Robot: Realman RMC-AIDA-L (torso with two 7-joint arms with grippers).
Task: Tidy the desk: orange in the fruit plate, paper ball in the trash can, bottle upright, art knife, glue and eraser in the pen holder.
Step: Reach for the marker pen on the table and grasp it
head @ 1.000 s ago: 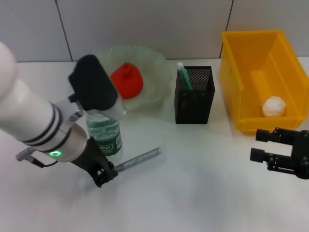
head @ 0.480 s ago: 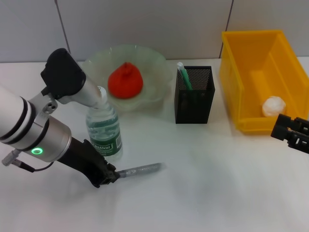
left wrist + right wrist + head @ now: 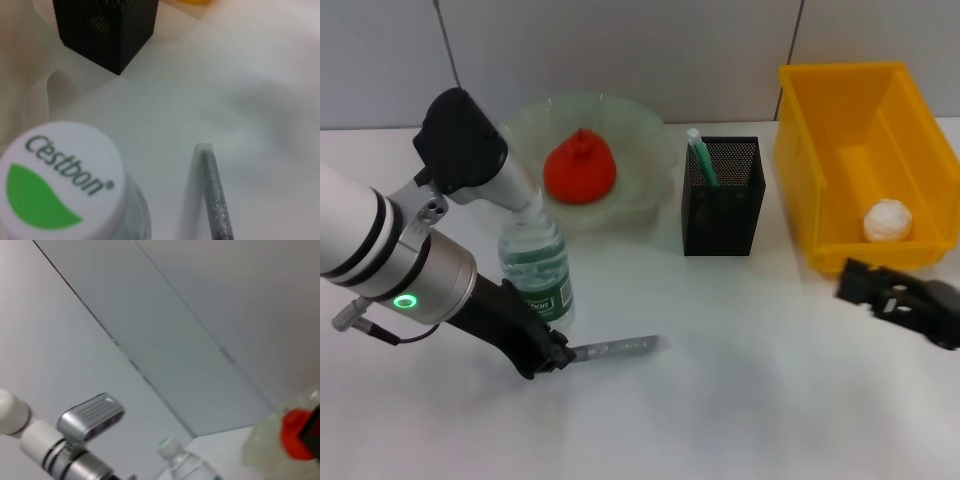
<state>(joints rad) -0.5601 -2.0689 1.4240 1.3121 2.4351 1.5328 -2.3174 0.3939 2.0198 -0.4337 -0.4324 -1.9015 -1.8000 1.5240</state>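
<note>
Left gripper [image 3: 548, 357], closed on one end of slim grey glittery art knife [image 3: 615, 348], has swung over last second: knife no longer angled up toward black mesh pen holder [image 3: 722, 196], now held tilted, gripped end raised off white desk [image 3: 740, 380], free end shifted lower and slightly right. Left arm's black elbow housing [image 3: 460, 140] drew back off orange. Right gripper [image 3: 895, 298] moved toward table edge, then came back, turned flatter.

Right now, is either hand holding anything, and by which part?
The left hand grips the grey glittery stick-shaped art knife by its near end, beside the upright clear plastic bottle. The right hand, near the yellow plastic bin, holds nothing visible.
</note>
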